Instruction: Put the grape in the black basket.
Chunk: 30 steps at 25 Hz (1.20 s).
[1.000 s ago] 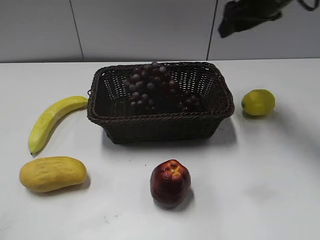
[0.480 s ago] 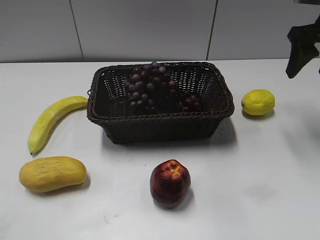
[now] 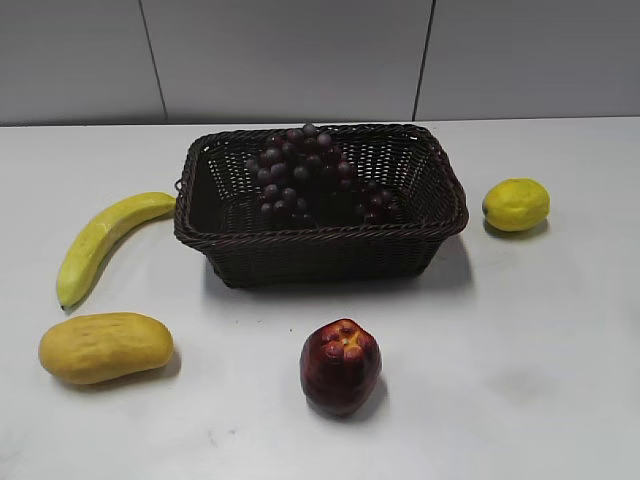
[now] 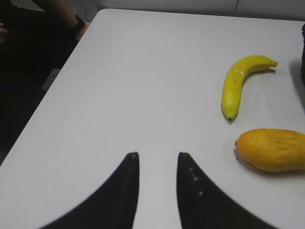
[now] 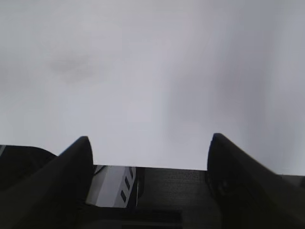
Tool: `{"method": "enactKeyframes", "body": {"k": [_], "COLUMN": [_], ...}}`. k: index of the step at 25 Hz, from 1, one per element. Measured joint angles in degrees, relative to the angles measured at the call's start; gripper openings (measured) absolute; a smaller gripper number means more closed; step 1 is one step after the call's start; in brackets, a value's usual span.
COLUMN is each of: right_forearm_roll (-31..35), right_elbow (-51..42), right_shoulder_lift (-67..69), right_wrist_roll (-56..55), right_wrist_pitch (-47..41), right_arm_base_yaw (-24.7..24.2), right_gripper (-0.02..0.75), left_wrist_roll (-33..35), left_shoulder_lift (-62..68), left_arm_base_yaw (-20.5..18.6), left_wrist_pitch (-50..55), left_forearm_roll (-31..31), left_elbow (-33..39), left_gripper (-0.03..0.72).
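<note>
The grape bunch [image 3: 305, 172], dark purple-red, lies inside the black basket [image 3: 320, 240] at the back middle of the table in the exterior view. Neither gripper shows in the exterior view. In the left wrist view my left gripper [image 4: 156, 155] is open and empty over bare white table, left of the banana and the mango. In the right wrist view my right gripper [image 5: 148, 138] is wide open and empty over bare table near its edge.
A yellow banana [image 3: 100, 243] and a yellow-orange mango [image 3: 105, 347] lie left of the basket; they also show in the left wrist view, banana [image 4: 240, 83] and mango [image 4: 271, 149]. A dark red apple [image 3: 340, 366] stands in front. A lemon [image 3: 516, 204] lies at the right.
The right arm, seen at the top right one second ago and at the far right edge half a second ago, has left the exterior view. The grape bunch stays in the basket.
</note>
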<state>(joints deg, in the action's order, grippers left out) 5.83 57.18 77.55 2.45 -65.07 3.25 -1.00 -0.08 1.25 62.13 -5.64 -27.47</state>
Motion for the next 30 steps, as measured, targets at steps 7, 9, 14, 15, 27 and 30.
{"method": "enactKeyframes", "body": {"k": [7, 9, 14, 15, 27, 30], "right_forearm_roll": [-0.17, -0.17, -0.17, -0.17, -0.17, -0.22], "right_elbow": [-15.52, -19.73, -27.29, -27.88, -28.34, -28.4], "right_shoulder_lift": [-11.21, -13.75, -21.34, -23.17, -51.45, -59.06], "right_wrist_roll": [-0.17, -0.17, -0.35, -0.43, -0.69, -0.75], "right_wrist_pitch": [7.4, 7.54, 6.52, 6.23, 5.59, 5.55], "right_arm_base_yaw": [0.0, 0.0, 0.0, 0.0, 0.0, 0.0], "right_gripper": [0.562, 0.562, 0.561, 0.561, 0.559, 0.559], "left_wrist_roll": [0.0, 0.0, 0.0, 0.0, 0.0, 0.0], "left_shoulder_lift": [0.0, 0.0, 0.0, 0.0, 0.0, 0.0], "left_arm_base_yaw": [0.0, 0.0, 0.0, 0.0, 0.0, 0.0], "left_wrist_pitch": [0.0, 0.0, 0.0, 0.0, 0.0, 0.0], "left_forearm_roll": [0.0, 0.0, 0.0, 0.0, 0.0, 0.0], "left_elbow": [0.0, 0.0, 0.0, 0.0, 0.0, 0.0], "left_gripper": [0.217, 0.217, 0.217, 0.217, 0.217, 0.217]}}
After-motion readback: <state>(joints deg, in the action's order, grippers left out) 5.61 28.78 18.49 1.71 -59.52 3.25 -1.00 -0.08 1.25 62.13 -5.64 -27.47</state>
